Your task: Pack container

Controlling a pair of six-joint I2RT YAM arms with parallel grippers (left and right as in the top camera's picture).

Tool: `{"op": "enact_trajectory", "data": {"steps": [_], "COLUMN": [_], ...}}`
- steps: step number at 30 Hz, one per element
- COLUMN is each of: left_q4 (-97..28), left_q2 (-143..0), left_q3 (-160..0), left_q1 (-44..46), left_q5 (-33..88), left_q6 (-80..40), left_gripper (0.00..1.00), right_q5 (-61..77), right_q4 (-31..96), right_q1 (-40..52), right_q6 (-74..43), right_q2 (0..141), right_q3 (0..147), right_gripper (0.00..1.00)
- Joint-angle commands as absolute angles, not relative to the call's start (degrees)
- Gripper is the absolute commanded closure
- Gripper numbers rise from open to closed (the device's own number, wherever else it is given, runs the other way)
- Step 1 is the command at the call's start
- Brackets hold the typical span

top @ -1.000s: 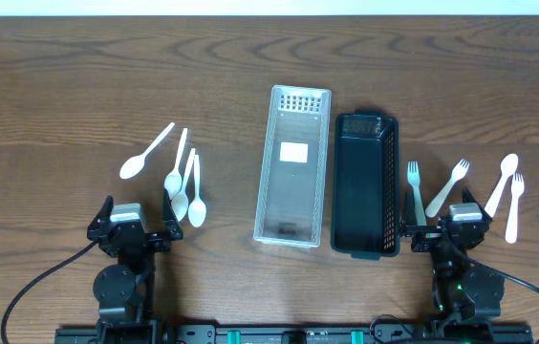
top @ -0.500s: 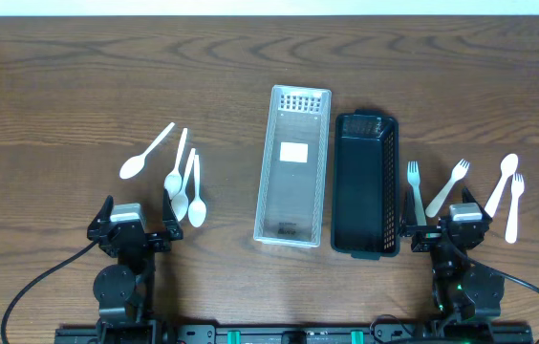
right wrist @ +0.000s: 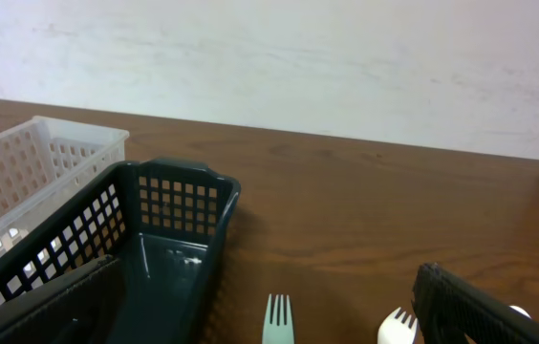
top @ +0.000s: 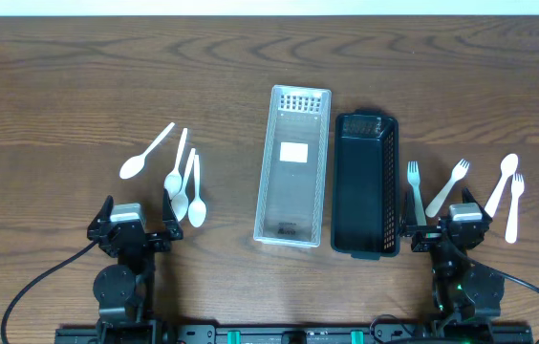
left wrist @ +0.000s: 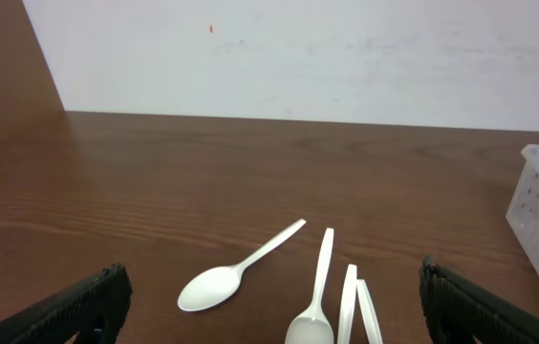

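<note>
A clear white container [top: 293, 167] and a black slotted container [top: 365, 186] stand side by side mid-table, both holding nothing I can see. Several white spoons [top: 179, 177] lie left of them; white forks [top: 432, 189] and further white cutlery [top: 508, 191] lie to the right. My left gripper [top: 139, 218] rests open at the near edge just below the spoons, which show between its fingers [left wrist: 78, 306] in the left wrist view. Near the black container's [right wrist: 169, 239] front corner my right gripper [top: 446, 222] stands open, with a fork [right wrist: 276, 325] lying ahead of it.
The wooden table [top: 78, 86] reaches back to a white wall [left wrist: 298, 57]. In the right wrist view the white container [right wrist: 31, 162] shows behind the black one. Cables run outward from both grippers toward the near edge.
</note>
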State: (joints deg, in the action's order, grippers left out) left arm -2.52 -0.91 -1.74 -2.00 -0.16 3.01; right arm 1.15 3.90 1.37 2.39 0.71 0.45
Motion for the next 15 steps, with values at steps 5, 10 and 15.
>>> {"op": "enact_trajectory", "data": {"steps": [5, 10, 15], "left_q4": [-4.2, -3.1, -6.7], "left_q2": [-1.0, -1.0, -1.5], "left_q3": [-0.2, -0.2, -3.4], "left_q1": [-2.2, -2.2, -2.2], "left_q5": [-0.4, -0.8, -0.4], "left_q6": [2.9, 3.0, -4.6], "left_gripper": [0.02, 0.02, 0.02], "right_q5": [2.0, 2.5, 6.8], "right_q4": [4.1, 4.1, 4.2], "right_q1": [1.4, 1.4, 1.4], "right_q6": [1.8, -5.5, -6.9], "right_q2": [0.7, 2.7, 7.0], "right_q3": [0.3, 0.3, 2.3], "right_gripper": [0.01, 0.01, 0.01]}}
